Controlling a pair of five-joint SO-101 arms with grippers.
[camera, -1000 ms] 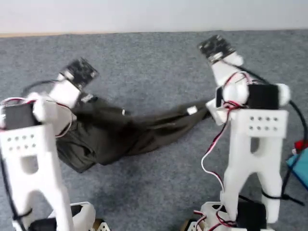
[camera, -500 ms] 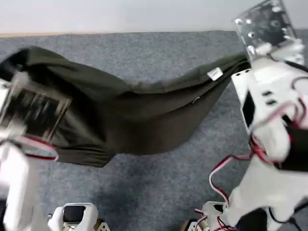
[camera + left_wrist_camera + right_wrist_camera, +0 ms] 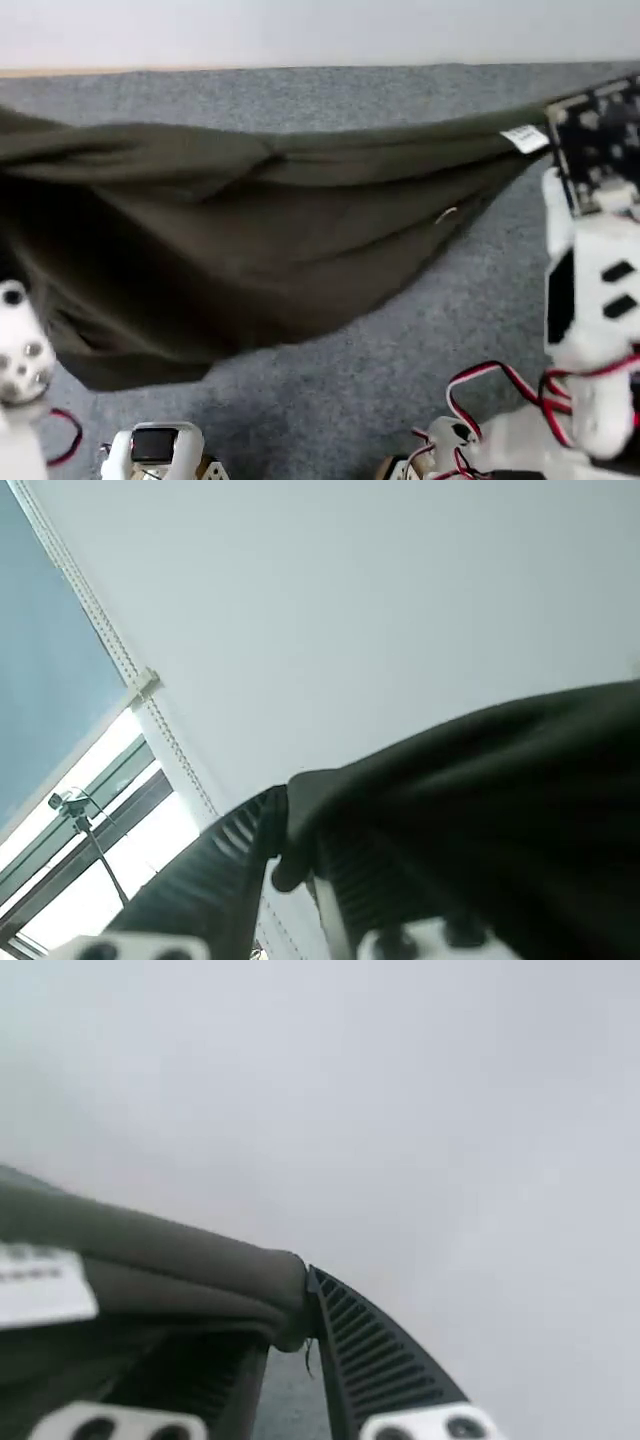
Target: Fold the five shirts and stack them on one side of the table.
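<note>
Olive shirt is held spread aloft, seemingly clamped in left gripper and right gripper; a flat lay-down is called for next.

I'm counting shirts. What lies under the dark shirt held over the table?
Beyond the lower edge of the shirt, grey table shows. The part beneath the cloth is covered, so anything lying there is hidden.

This seems to be a lab or test room. The table has a grey carpet-like cover and a plain white wall at its far edge. There is a window with a blue blind, and a small camera on a stand.
</note>
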